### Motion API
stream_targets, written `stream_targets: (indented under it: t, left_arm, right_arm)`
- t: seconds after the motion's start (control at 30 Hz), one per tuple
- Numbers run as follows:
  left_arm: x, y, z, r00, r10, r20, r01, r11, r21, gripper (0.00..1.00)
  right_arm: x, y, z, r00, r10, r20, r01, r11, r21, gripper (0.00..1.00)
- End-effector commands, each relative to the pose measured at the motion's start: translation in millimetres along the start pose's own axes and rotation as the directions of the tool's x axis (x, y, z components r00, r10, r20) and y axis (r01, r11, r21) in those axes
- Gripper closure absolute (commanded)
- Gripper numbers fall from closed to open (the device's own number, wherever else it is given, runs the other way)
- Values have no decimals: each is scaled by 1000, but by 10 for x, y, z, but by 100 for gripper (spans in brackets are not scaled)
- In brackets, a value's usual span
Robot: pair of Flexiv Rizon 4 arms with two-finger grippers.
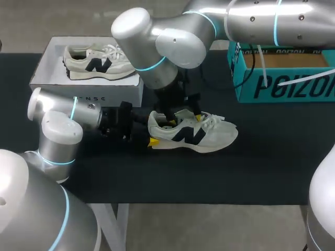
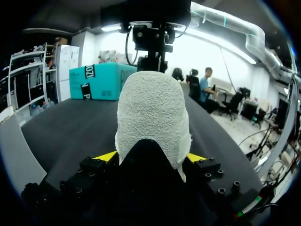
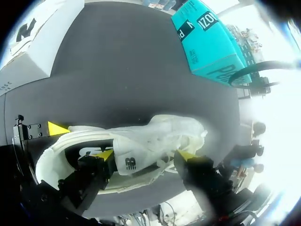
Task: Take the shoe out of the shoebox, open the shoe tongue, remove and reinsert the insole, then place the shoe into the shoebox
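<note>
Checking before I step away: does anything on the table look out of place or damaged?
Nothing stands out. The sneaker stands upright on the black table, its heel in the left end effector, the right end effector over its tongue.

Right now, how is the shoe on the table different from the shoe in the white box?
The table shoe lies on the black table; the boxed shoe sits in the white box. The left gripper has its fingers shut on the table shoe's heel and the right gripper is at its tongue; nothing touches the boxed shoe. Both are pale sneakers with a dark side logo, toes pointing the same way.
</note>
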State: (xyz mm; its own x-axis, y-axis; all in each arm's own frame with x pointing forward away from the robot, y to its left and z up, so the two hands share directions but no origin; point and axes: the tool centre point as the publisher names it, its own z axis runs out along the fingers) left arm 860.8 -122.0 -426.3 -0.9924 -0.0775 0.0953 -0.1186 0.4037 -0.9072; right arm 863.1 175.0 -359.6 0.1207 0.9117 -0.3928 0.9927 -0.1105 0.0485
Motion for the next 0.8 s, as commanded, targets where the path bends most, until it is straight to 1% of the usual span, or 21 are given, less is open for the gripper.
stream_targets:
  t: [0.03, 0.07, 0.1, 0.17, 0.27, 0.4, 0.53, 0.67, 0.8]
  left_arm:
    - [-9, 14, 19, 1000, 0, 1, 0, 1000, 2, 100]
    - [-9, 14, 19, 1000, 0, 1, 0, 1000, 2, 100]
    - [-9, 14, 19, 1000, 0, 1, 0, 1000, 2, 100]
    - [-9, 14, 19, 1000, 0, 1, 0, 1000, 2, 100]
    - [-9, 14, 19, 1000, 0, 1, 0, 1000, 2, 100]
    - [-9, 14, 19, 1000, 0, 1, 0, 1000, 2, 100]
    - [-9, 14, 19, 1000, 0, 1, 0, 1000, 2, 100]
    - [-9, 14, 19, 1000, 0, 1, 0, 1000, 2, 100]
    - [-9, 14, 19, 1000, 0, 1, 0, 1000, 2, 100]
  right_arm:
    - [-111, 13, -24, 1000, 20, 0, -20, 1000, 5, 69]
    - [-140, 14, -27, 1000, 31, 4, -31, 999, 8, 86]
    - [-166, 13, -36, 999, 36, 1, -36, 999, 8, 100]
    - [-213, 4, -59, 999, 47, -8, -46, 999, 26, 100]
    - [-291, 5, -84, 997, 64, -46, -61, 997, 54, 100]
    - [-427, 37, -88, 986, 112, -122, -99, 989, 109, 100]
    - [-585, 58, -120, 972, 157, -175, -134, 982, 134, 100]
    - [-733, 75, -125, 968, 182, -172, -160, 978, 131, 100]
    - [-884, 100, -62, 967, 214, -136, -197, 971, 132, 100]
